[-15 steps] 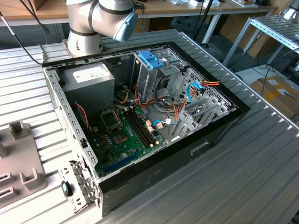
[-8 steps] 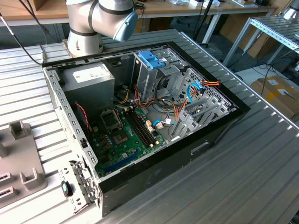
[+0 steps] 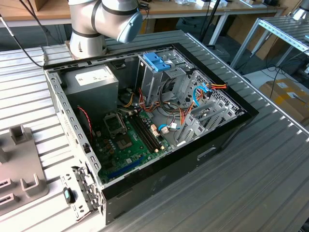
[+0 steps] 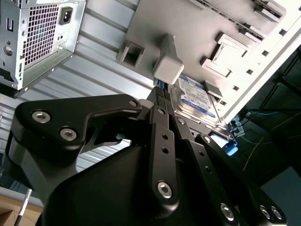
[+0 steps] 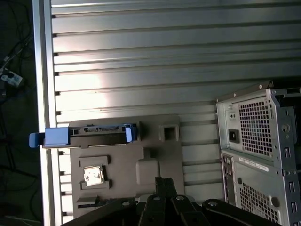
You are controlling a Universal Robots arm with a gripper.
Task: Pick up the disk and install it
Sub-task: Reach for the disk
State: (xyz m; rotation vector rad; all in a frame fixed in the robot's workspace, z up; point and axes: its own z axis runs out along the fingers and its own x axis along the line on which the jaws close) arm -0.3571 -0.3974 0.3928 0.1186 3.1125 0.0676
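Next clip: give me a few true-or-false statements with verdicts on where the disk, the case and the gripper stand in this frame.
1. The disk lies on the grey fixture plate. True.
2. The disk is seated inside the computer case. False: it is outside the case, on the plate.
3. The case is open, with its motherboard exposed. True.
4. The disk's side rails are red. False: they are blue.
5. The gripper carries the disk. False: in the first wrist view the two are apart.
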